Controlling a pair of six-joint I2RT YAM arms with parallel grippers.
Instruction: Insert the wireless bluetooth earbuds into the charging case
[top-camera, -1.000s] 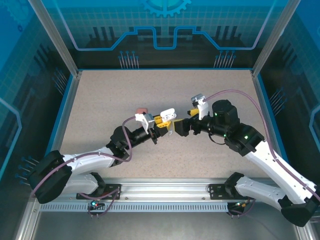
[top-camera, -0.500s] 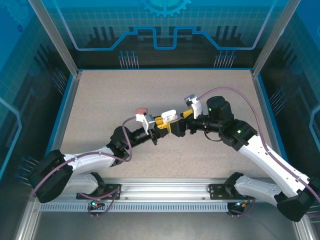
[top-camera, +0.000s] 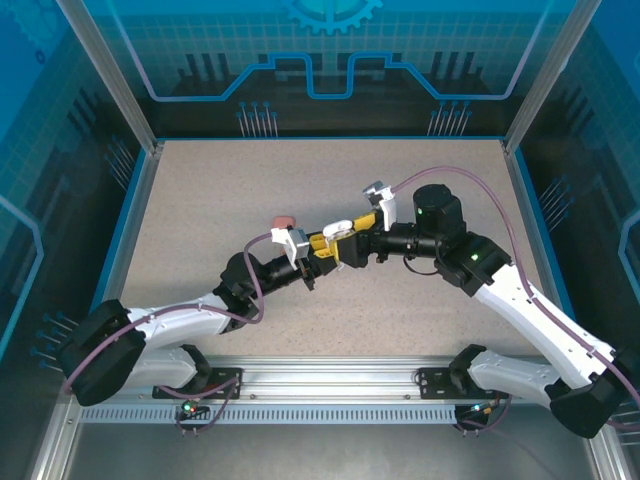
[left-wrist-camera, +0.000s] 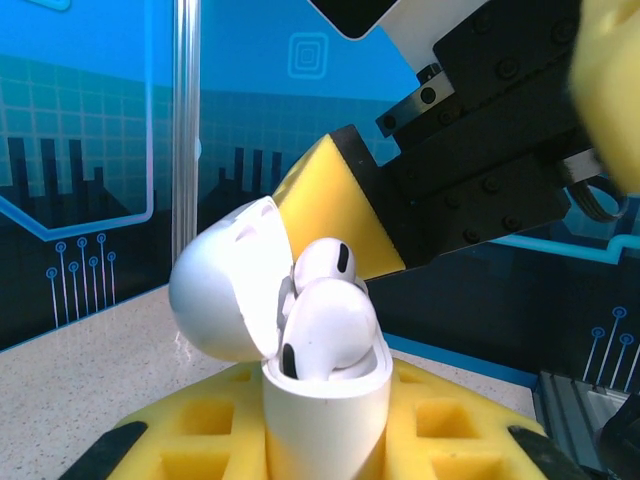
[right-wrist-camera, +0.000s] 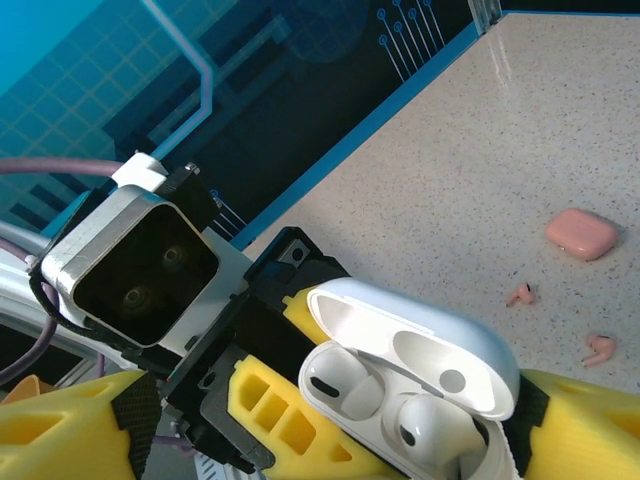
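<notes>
Since a second ago the right gripper has slid left over the table and now meets the left gripper, which clamps the white charging case. A salmon case lies just behind the left wrist.

From the left wrist, the charging case stands upright between yellow fingers, its lid tipped open leftward. Two white earbuds sit in it, heads above the rim.

From the right wrist, the right gripper's own yellow fingers are spread wide on either side of the open case. Two salmon earbuds lie loose on the table near the salmon case.
</notes>
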